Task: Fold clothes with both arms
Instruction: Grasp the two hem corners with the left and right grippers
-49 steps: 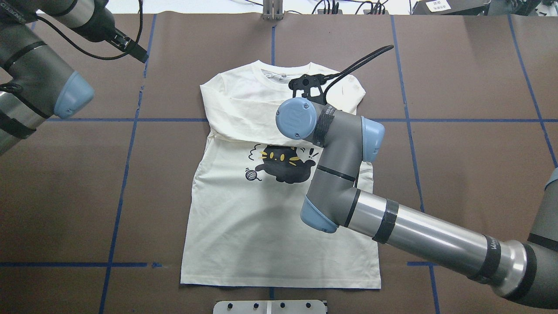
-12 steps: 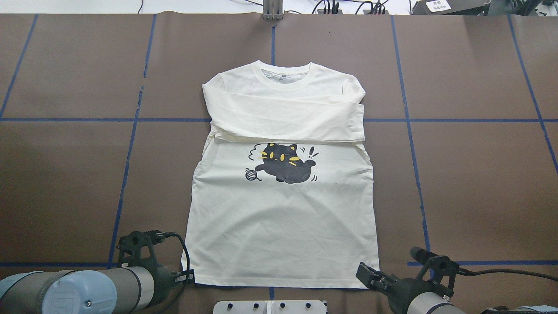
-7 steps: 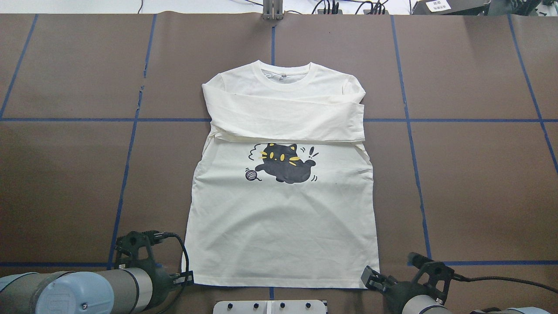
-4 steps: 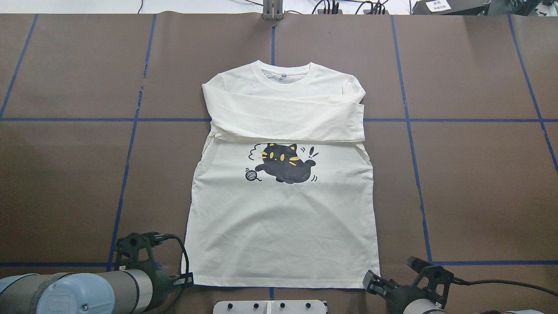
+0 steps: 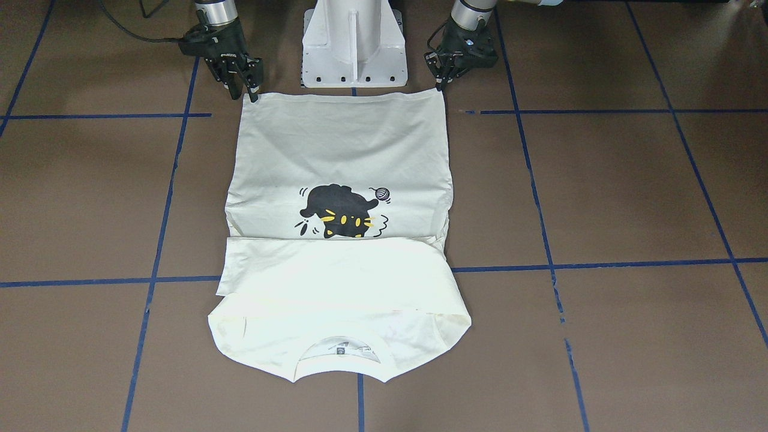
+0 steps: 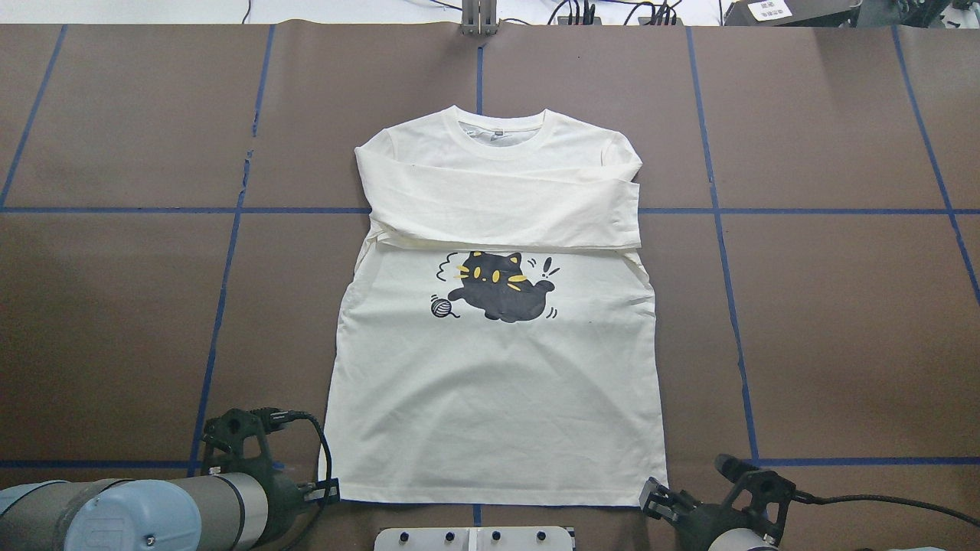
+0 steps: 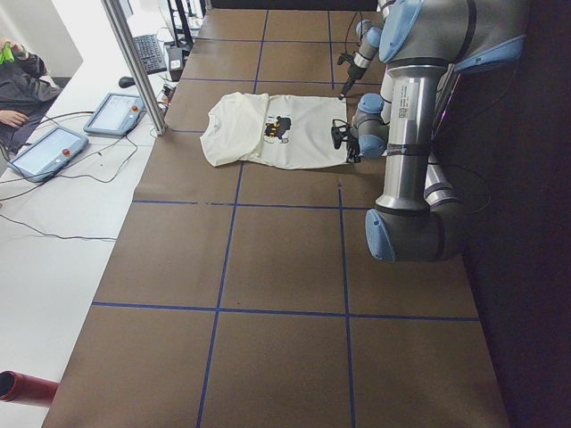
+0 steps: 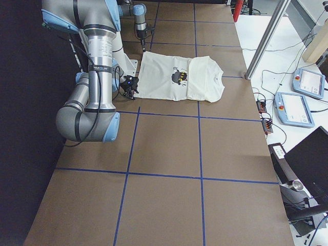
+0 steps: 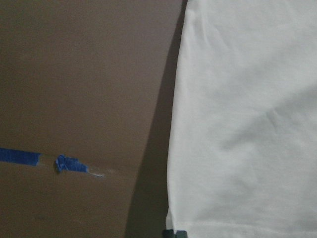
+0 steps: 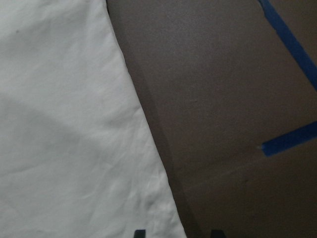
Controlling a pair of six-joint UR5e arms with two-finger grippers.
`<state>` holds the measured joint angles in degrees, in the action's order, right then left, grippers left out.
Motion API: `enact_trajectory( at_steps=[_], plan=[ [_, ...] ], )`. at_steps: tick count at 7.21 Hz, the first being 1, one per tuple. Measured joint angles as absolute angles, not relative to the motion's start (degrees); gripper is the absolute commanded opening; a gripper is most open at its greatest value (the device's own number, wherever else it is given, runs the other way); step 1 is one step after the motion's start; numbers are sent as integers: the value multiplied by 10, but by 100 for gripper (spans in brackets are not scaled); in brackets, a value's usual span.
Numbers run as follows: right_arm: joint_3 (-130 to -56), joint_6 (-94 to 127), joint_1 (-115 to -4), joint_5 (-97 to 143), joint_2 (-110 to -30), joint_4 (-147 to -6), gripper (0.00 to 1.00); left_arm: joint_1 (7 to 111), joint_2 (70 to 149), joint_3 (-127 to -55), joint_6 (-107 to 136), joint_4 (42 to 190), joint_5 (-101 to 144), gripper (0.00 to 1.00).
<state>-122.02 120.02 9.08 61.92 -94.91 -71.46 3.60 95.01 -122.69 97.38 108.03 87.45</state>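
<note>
Shirt (image 6: 498, 398) lay flat on the brown surface (image 6: 115, 306). Right pincer (image 6: 657, 497) was wide at its lower-right corner. Left pincer (image 6: 329, 488), lower left: gap hard to tell.

Left wrist view: left gripper (image 9: 174, 233) cropped at bottom edge, only a dark sliver; jaw gap unreadable. Overhead: left arm (image 6: 115, 513) and right arm (image 6: 731, 532) cut by lower edge. Folded sleeves (image 6: 498, 203) cover T-shirt (image 6: 498, 398) chest.
</note>
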Motion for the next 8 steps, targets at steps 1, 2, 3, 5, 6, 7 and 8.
enact_trajectory(
  at_steps=[1, 2, 3, 5, 6, 7, 8],
  plan=[
    [-1220, 1209, 94, 616, -949, -715, 8, 36, 950, -1227, 974, 1081, 874, 0],
    [-1220, 1215, 97, 612, -949, -715, 0, 36, 950, -1227, 974, 1081, 875, 0],
    [-1220, 1219, 98, 611, -949, -715, 0, 36, 950, -1227, 974, 1081, 875, 0],
    [-1223, 1221, 98, 608, -949, -715, 0, 36, 950, -1228, 974, 1081, 875, 0],
    [-1231, 1220, 95, 608, -951, -715, 0, 36, 950, -1230, 974, 1081, 875, 0],
    [-1251, 1218, 93, 609, -958, -715, 0, 37, 950, -1240, 973, 1078, 877, 0],
    [-1281, 1215, 91, 611, -973, -716, 0, 38, 951, -1265, 972, 1064, 882, 0]
  ],
)
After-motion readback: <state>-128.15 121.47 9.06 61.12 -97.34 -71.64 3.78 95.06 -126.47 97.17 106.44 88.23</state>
